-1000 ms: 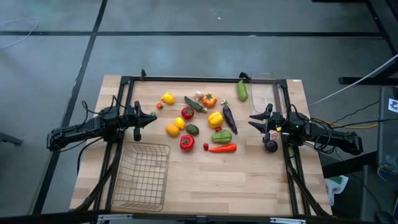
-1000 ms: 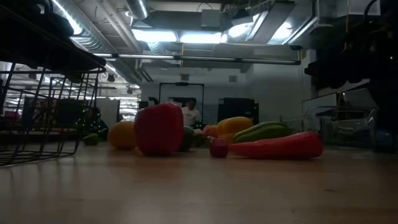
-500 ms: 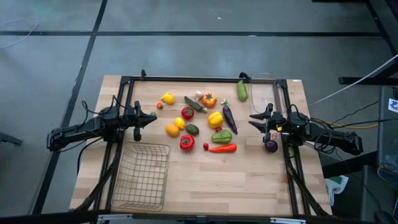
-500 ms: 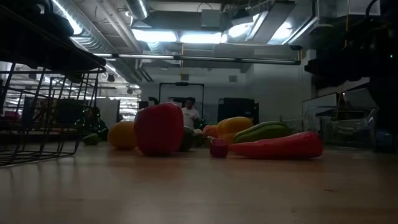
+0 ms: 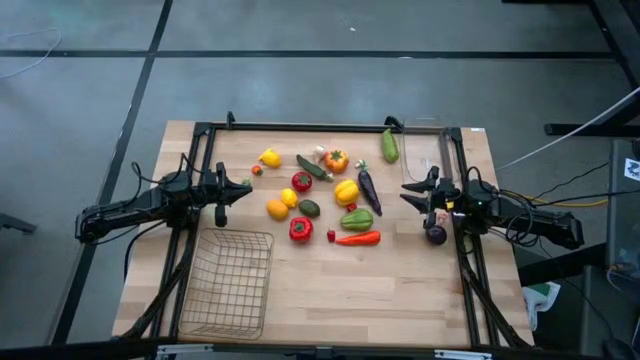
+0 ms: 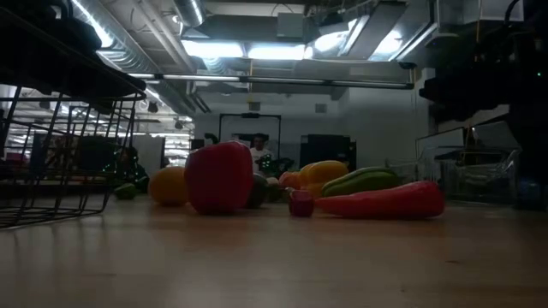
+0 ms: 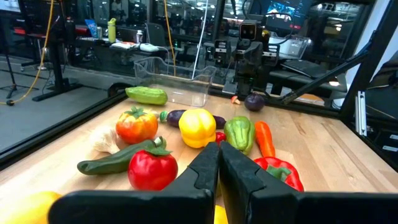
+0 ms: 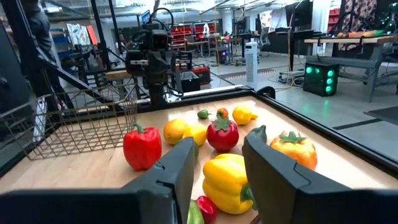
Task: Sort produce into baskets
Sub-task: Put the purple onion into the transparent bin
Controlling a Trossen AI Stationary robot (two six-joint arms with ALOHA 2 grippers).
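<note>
I saw nothing shift since the earlier frame. My right gripper (image 5: 433,206) hovered partly open and empty, right of the produce, a dark purple round eggplant (image 5: 436,235) just near of it. My left gripper (image 5: 222,191) sat closed, empty, left of the scattered toy peppers (image 5: 346,191), with the rectangular wire-mesh basket (image 5: 230,283) nearer.

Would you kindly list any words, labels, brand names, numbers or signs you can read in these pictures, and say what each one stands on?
No text can be read in any of the views.
White tag at the high view's right edge: it bears dark marks, too small to read.
Toy produce, rectangular wire-mesh basket and clear plastic bin: no labels show on them.
Shelves and benches in the room behind: any signs there are too blurred to read.
</note>
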